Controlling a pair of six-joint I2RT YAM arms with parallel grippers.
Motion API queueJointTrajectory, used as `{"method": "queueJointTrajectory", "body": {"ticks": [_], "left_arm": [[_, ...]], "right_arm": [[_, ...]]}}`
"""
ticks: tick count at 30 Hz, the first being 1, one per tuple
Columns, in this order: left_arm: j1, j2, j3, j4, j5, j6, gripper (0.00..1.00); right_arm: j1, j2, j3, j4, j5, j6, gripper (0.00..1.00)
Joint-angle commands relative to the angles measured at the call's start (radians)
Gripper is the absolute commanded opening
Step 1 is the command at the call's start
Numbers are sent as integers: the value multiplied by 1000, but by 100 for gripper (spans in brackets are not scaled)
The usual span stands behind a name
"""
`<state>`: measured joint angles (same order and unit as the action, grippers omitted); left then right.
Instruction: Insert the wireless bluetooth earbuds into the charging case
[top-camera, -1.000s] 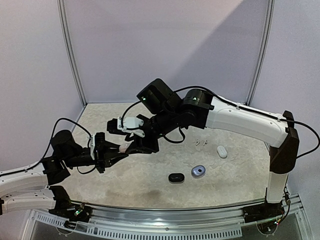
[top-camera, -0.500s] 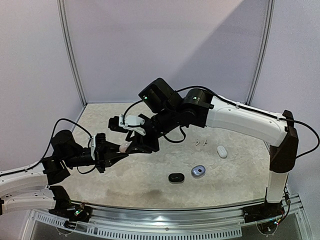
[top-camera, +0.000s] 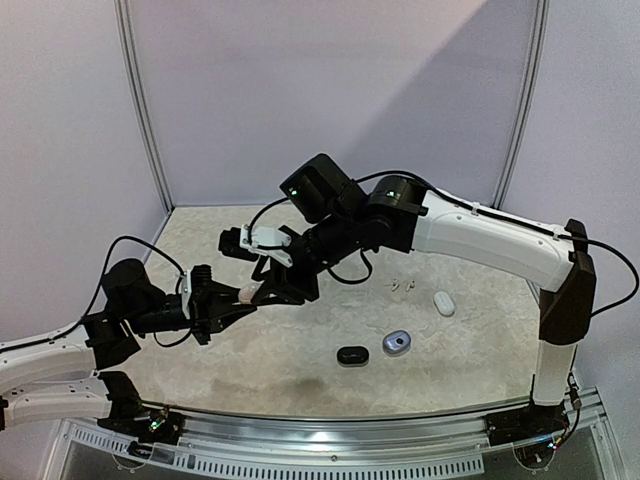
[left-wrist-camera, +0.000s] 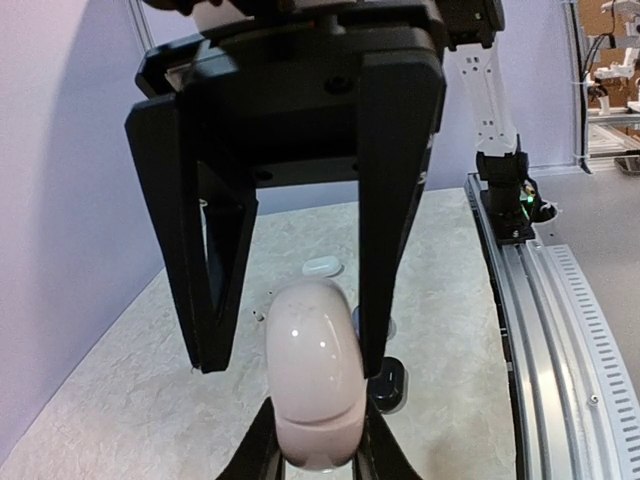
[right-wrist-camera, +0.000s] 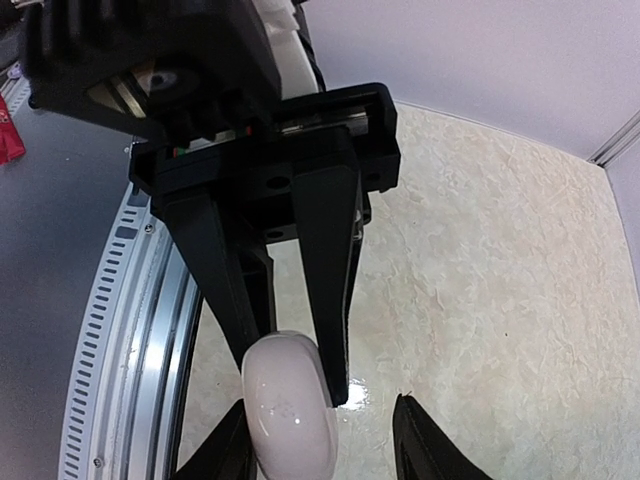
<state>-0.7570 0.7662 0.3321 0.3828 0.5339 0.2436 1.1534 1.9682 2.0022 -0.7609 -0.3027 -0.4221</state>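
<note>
On the table (top-camera: 480, 360) a front case (top-camera: 352, 354) is set just left of a middle case (top-camera: 397, 343), with earbuds (top-camera: 399, 285) behind them and a third case (top-camera: 444, 302) farther right, while a fourth case (top-camera: 245, 294) is held aloft at left.

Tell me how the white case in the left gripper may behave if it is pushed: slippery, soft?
The white case looks glossy and rounded, so it probably slips easily. The left gripper pinches it near one end only, so a push may swing it. It shows no dent under the grip, so it is likely stiff.
</note>
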Motion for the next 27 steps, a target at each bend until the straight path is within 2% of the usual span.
{"method": "queueJointTrajectory", "body": {"ticks": [1,27], "left_arm": [[-3,8,10,-44,61,28,0],[-4,-4,-5,-43,70,121,0]], "right_arm": [[-41,-48,-3,59,31,24,47],[-74,0,14,51,-7,85,55]]}}
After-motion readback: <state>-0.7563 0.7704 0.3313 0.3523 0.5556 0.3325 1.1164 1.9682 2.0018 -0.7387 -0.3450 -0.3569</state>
